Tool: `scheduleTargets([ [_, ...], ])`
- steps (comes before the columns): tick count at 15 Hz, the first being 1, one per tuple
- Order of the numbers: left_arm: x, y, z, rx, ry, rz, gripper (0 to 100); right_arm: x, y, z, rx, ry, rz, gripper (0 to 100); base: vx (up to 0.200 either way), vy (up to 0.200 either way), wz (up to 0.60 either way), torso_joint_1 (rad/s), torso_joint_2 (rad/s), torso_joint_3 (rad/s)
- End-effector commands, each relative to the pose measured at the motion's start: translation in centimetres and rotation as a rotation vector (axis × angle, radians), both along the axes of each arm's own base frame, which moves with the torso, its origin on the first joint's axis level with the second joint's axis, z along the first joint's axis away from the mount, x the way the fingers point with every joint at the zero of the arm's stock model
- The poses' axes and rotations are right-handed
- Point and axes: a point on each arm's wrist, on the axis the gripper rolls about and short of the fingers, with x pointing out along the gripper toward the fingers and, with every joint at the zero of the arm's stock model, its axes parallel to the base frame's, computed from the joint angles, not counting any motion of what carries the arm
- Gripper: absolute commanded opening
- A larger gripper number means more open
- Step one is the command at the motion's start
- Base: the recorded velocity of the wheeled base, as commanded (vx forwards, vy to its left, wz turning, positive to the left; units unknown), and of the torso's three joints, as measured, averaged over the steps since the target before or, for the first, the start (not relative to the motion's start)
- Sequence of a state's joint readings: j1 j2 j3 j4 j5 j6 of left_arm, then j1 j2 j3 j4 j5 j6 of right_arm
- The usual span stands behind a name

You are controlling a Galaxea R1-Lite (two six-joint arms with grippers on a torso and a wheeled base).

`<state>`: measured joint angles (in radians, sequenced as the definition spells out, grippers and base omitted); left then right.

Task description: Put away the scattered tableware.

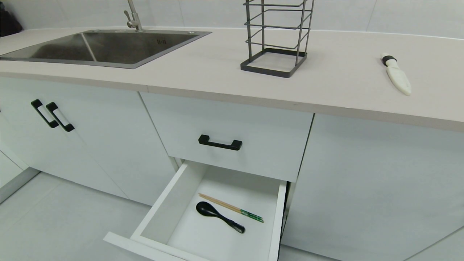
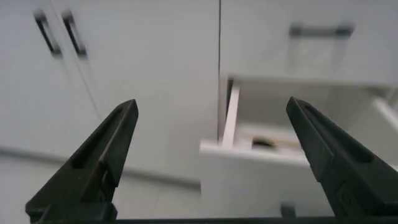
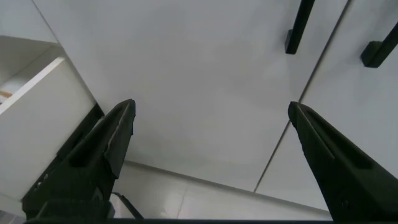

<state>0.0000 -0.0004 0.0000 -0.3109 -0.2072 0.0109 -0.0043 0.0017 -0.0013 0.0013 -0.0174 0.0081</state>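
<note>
White cabinet fronts are catching the light, and the open drawer (image 1: 170,206) is standing pulled well out at the bottom of them. Inside it, the wooden chopsticks (image 1: 230,207) are lying slantwise, and the black spoon (image 1: 219,216) is resting just beside them, nearer the drawer's front. So two pieces are sitting where they belong, I'd say. Up above the drawer and well off to its right, a white utensil (image 1: 397,74), which looks like a sheathed knife with a dark band, is lying alone on the countertop (image 1: 344,90). That one seems to be what is left to collect. Directly above the drawer, a wire rack (image 1: 264,71) is standing on the same countertop with nothing in it. The left gripper (image 2: 211,106) is hanging low, out in front of the drawer and looking at its corner, jaws spread wide and carrying nothing. The right gripper (image 3: 211,109) is facing the plain cabinet door beside the drawer, fingers gaping just as wide and likewise empty-handed. By my reckoning we're sitting past halfway, with the utensil to fetch and the drawer to close.
</note>
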Motion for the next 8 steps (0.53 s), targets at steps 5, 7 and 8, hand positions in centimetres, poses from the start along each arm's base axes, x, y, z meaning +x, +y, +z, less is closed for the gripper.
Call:
scheduleTargets([
  [5, 0.3, -0.8, 9.1, 0.008, 0.209, -0.426, 100, 0.0, 0.0, 0.0, -0.01, 0.0, 0.009, 100, 0.0, 0.0, 0.0, 0.0, 0.0, 0.0],
  [7, 3.1, -0.8, 10.5, -0.016, 0.32, -0.426, 100, 0.0, 0.0, 0.0, -0.01, 0.0, 0.009, 100, 0.0, 0.0, 0.0, 0.0, 0.0, 0.0],
  [8, 4.7, -0.8, 10.4, -0.03, 0.398, -0.424, 100, 0.0, 0.0, 0.0, -0.008, 0.0, 0.009, 100, 0.0, 0.0, 0.0, 0.0, 0.0, 0.0],
])
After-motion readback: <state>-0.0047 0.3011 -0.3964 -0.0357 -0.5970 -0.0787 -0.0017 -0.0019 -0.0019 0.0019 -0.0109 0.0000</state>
